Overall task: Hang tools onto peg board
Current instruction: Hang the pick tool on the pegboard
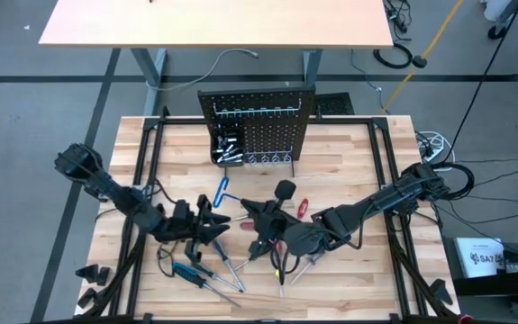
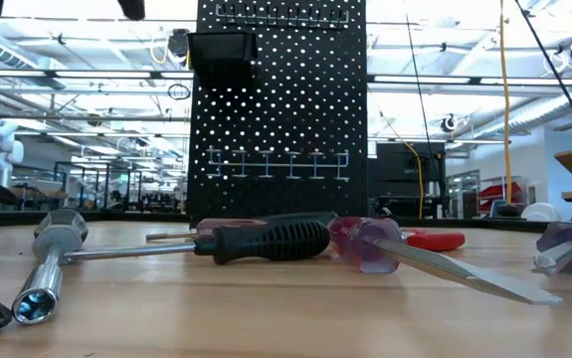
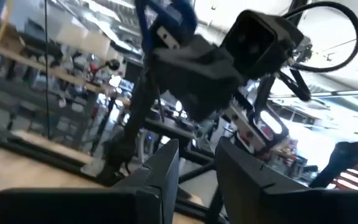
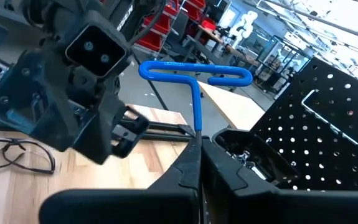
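Note:
My right gripper (image 4: 200, 140) is above the middle of the table (image 1: 251, 214) and is shut on a blue T-handle key (image 4: 194, 81), which also shows in the high view (image 1: 223, 193). My left gripper (image 3: 197, 165) hovers just left of it (image 1: 215, 225), open, with nothing between its fingers. The black peg board (image 1: 259, 126) stands upright at the table's far edge, with hooks and a small black bin (image 1: 227, 148). Other tools lie flat on the table: screwdrivers (image 1: 206, 274) and a black-handled one (image 2: 271, 239). My right gripper pinches the blue key's thin shaft (image 4: 197, 127) between its two fingers, some way from the crossbar handle (image 4: 228, 76). The fingers come about level from the table's right and lie roughly in line with the shaft. The key is lifted clear of the table, with its handle out beyond the fingertips.
A red-handled tool (image 1: 302, 207) and a clear purple-handled screwdriver (image 2: 370, 244) lie near the table's middle, and a silvery nut driver (image 2: 47, 264) lies at the left of the low view. Black frame rails (image 1: 146, 162) run along the table's sides. Bare wood (image 1: 340, 171) lies before the board.

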### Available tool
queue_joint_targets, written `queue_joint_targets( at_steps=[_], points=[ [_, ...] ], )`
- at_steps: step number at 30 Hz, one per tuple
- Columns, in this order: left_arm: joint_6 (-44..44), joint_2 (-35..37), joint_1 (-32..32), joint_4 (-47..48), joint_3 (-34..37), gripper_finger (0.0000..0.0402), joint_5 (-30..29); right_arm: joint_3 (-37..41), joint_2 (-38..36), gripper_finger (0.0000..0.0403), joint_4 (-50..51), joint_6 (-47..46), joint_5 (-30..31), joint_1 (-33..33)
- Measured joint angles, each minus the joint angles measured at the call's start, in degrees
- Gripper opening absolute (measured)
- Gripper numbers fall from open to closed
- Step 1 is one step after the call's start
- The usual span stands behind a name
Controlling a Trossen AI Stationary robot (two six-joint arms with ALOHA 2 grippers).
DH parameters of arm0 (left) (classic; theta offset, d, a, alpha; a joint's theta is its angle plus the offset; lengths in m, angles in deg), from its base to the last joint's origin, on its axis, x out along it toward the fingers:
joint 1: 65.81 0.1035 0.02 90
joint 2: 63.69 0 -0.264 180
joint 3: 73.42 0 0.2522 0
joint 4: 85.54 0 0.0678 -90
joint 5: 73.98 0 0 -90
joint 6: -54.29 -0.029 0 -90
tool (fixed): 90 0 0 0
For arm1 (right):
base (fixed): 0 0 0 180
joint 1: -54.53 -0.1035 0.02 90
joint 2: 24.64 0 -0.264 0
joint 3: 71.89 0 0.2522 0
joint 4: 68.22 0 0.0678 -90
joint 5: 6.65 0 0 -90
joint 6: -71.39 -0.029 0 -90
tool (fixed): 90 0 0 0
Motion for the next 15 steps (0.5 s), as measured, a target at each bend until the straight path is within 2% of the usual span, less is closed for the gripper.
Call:
queue_joint_targets(
  at_steps=[7,15],
  points=[
    [-4.82,-0.86,1.63,0.41,-3.05,0.0107,0.21,0.0,0.0,0.0,0.43,-0.07,-0.08,-0.35],
    [-4.7,-0.9,3.96,0.52,-3.09,0.0107,-0.36,0.02,0.0,0.0,1.06,-1.2,-0.4,-0.44]
  ],
)
